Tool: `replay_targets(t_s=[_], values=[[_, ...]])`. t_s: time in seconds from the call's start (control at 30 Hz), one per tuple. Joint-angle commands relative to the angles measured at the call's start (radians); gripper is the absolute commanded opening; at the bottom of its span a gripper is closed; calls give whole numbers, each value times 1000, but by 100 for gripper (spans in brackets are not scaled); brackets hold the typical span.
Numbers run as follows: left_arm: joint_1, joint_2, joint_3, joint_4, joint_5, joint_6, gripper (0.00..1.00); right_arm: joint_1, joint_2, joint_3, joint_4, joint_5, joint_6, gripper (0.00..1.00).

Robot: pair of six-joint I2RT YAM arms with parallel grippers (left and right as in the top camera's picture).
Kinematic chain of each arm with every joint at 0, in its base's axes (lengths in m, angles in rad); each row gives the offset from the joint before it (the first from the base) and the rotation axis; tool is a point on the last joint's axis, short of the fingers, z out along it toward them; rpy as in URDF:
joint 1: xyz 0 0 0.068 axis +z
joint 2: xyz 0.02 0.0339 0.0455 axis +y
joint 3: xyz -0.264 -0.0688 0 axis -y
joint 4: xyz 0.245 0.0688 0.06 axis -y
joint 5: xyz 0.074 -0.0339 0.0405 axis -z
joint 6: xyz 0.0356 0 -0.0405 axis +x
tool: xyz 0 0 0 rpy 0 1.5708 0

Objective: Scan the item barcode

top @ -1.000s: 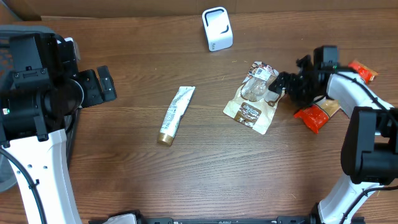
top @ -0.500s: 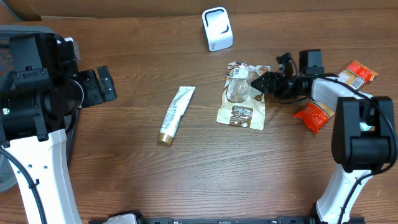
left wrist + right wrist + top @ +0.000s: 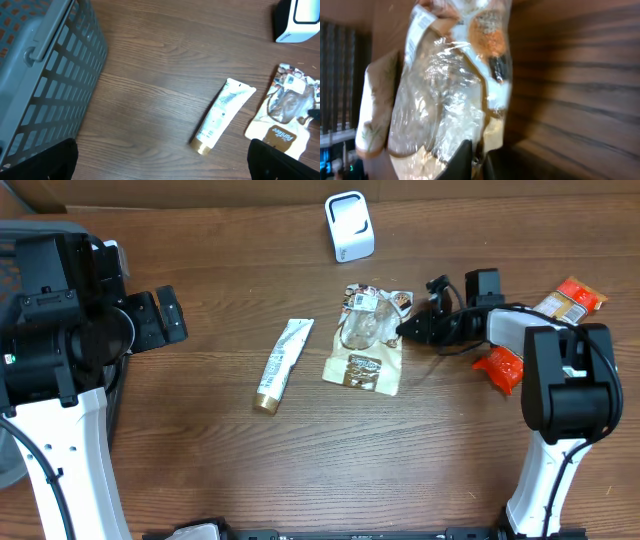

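Plastic pouch [image 3: 365,340]: lies flat mid-bench [image 3: 200,450], between the white scanner [image 3: 349,226] and the robot, with a tube [image 3: 283,365] near its left side.
Right tool [image 3: 404,330]: together, clamped on the pouch's right edge, low over the bench.
Left tool [image 3: 168,315]: apart, empty, well away by the basket [image 3: 45,75].
Handling: likely light, crinkly and floppy; the glossy film may slip or fold.
Hold: pinch a sealed edge, clear of the white label [image 3: 359,300], perhaps the barcode.
Risk: the pouch droops and hides the code from the scanner.

tube [image 3: 283,365] left of pouch [image 3: 366,340], scanner [image 3: 349,226] behind both
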Motion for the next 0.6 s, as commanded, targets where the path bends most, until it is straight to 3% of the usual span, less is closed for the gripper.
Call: replay_targets(t_s=[0.0,0.27,0.57], values=[[4,3,-2,3,9,-7,99,21,72,-40,-31,131,-21,4],[4,3,-2,3,9,-7,100,-5,-38,100,-284,164,-14,4],[4,3,-2,3,9,-7,100,118,-145,326,-632,422,-11,4]])
